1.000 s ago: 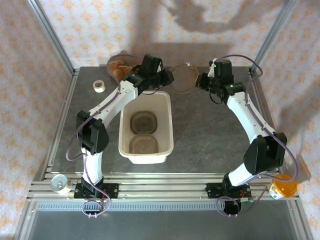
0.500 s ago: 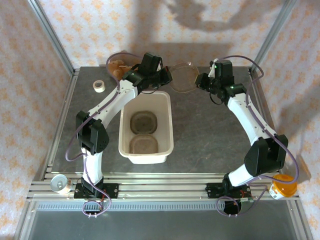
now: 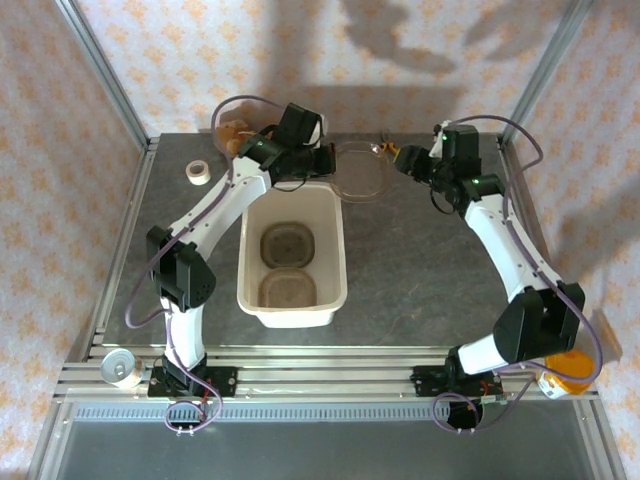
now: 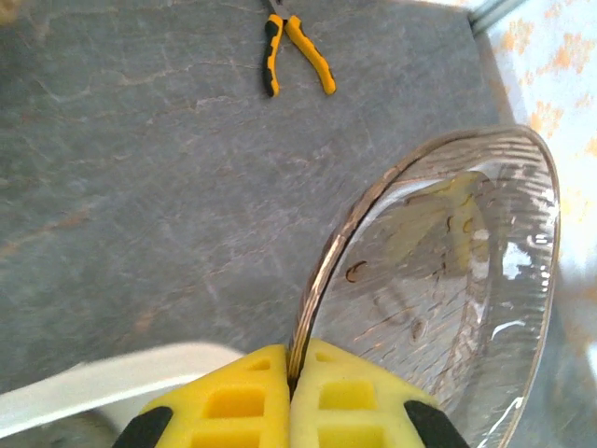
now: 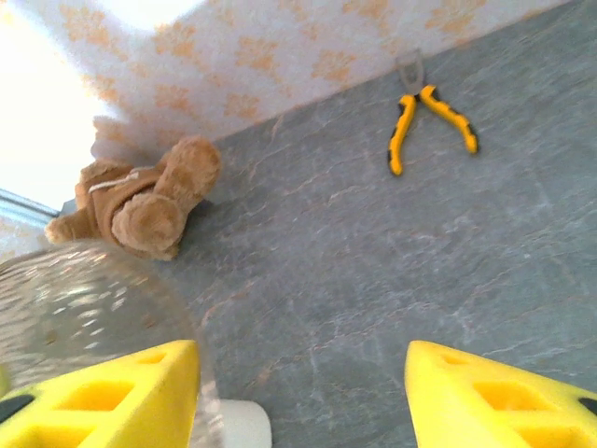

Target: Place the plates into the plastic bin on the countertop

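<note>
Since the earlier frame my right pincer [image 3: 408,160] has drawn back to the right, away from the plate [image 3: 360,172], and the plate has swung closer to the far end of the bin [image 3: 292,314].

My left pincer [image 4: 294,369] is clamped on the plate's rim, with the thin edge pinched between the two yellow pads [image 4: 233,397]. From that wrist the plate [image 4: 438,280] stands tilted above the worktop [image 4: 140,187], and its lower edge is cut off by the frame. A blurred white sliver at the bottom left looks like the bin's rim [image 4: 84,392].

From above, my left pincer's fingers are tucked under the wrist and I cannot make them out. The plate is clear, so its outline is faint against the grey worktop [image 3: 420,260].

My right pincer [image 5: 300,359] is spread wide with nothing between its fingers [image 5: 121,392]. The plate [image 5: 75,308] shows there as a blurred clear curve just beside the left finger, cut off at the picture's left edge. I cannot tell whether it touches the finger.

Two more plates [image 3: 288,243] lie flat inside the bin, one behind the other.

Yellow-handled pliers [image 3: 383,148] lie on the worktop just beyond the held plate. A teddy bear [image 3: 237,135] sits in the far left corner, partly hidden by my left arm. A tape roll [image 3: 199,172] lies well to the left of the bin
</note>
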Tool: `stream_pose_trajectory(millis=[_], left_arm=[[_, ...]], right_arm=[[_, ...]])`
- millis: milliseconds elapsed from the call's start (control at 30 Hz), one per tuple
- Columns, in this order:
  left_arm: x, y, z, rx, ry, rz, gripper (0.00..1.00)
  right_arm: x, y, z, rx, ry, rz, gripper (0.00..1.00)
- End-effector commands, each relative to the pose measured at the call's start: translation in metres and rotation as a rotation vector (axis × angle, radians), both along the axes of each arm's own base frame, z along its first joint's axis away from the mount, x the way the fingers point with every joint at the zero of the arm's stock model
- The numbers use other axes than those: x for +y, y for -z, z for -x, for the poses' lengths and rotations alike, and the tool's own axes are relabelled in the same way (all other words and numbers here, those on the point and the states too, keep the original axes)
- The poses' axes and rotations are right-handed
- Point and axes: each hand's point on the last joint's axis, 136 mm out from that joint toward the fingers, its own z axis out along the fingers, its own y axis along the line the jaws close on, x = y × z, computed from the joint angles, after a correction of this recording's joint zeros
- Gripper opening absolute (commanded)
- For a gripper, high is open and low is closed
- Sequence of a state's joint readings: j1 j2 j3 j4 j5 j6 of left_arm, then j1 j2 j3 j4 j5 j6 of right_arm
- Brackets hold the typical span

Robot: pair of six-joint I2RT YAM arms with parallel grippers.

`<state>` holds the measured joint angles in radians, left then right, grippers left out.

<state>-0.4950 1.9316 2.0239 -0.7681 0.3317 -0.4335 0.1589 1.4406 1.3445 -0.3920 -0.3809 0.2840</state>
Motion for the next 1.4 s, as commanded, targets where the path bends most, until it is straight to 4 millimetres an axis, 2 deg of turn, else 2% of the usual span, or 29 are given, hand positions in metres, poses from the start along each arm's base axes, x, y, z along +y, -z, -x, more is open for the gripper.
stream_pose_trajectory(millis=[0,100,300,433,533,667,933,1167,1367], left_arm=[[0.034,-0.056,0.028,-0.136,0.094,-0.123,0.00],[0.056,-0.065,0.043,-0.176,0.154,-0.202,0.00],[0.096,-0.069,0.066,-0.222,0.244,-0.310,0.00],[0.107,-0.064,0.087,-0.250,0.364,-0.356,0.00],[0.118,-0.050,0.096,-0.210,0.416,-0.397,0.00],[0.123,-0.032,0.104,-0.166,0.504,-0.458,0.00],[0.109,-0.017,0.131,-0.181,0.749,-0.452,0.00],[0.103,0.023,0.155,-0.089,0.952,-0.571,0.00],[0.090,0.045,0.169,-0.061,1.112,-0.596,0.00]], right_arm=[[-0.015,-0.017,0.000,-0.065,0.038,0.015,0.60],[-0.017,-0.007,0.000,-0.040,0.037,0.011,0.61],[-0.012,0.010,0.000,0.008,0.019,-0.009,0.61],[-0.010,0.018,-0.001,0.035,0.006,-0.011,0.61],[-0.009,0.023,-0.001,0.053,0.000,-0.009,0.61],[-0.009,0.029,0.001,0.073,-0.004,-0.004,0.61],[-0.012,0.039,0.007,0.107,-0.004,0.021,0.61],[-0.015,0.042,0.006,0.118,0.006,0.031,0.61],[-0.015,0.047,0.004,0.135,0.008,0.029,0.61]])
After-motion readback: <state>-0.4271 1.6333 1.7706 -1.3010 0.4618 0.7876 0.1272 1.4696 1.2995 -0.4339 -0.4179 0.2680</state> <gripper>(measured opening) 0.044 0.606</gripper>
